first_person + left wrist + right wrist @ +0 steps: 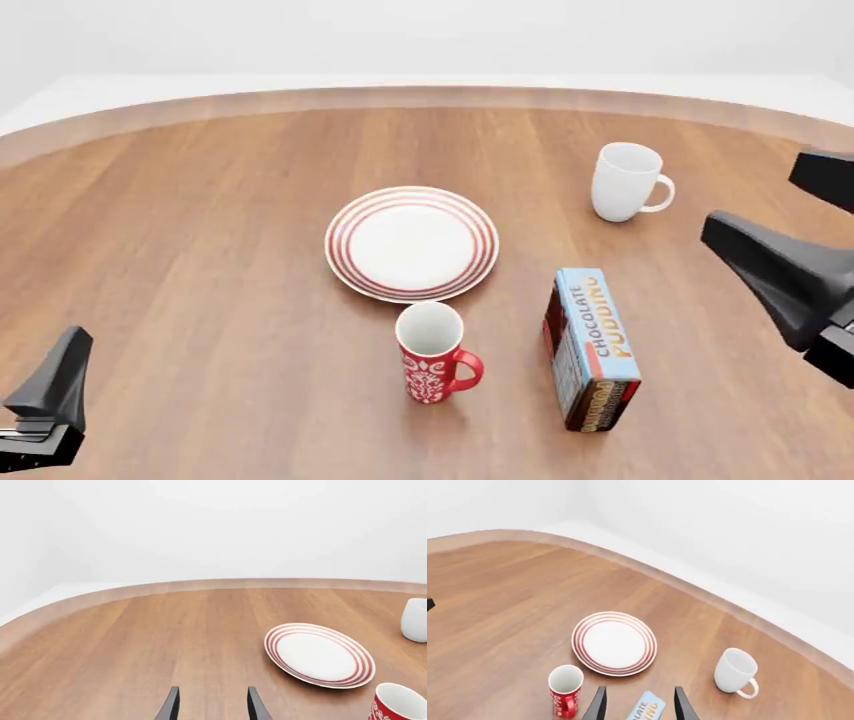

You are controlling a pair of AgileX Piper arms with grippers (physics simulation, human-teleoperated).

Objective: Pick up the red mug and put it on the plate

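the red mug (434, 353) stands upright on the bench (200, 250), just before the plate (412, 243), handle toward the pudding box (591, 348). likely stiff, glazed, slippery and breakable: pinch across the rim. both grippers' fingers (171, 706) gape apart, empty.

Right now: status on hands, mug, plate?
Both hands open, empty, wide of the items. Red mug upright on table, just short of plate. Pudding box beside mug.
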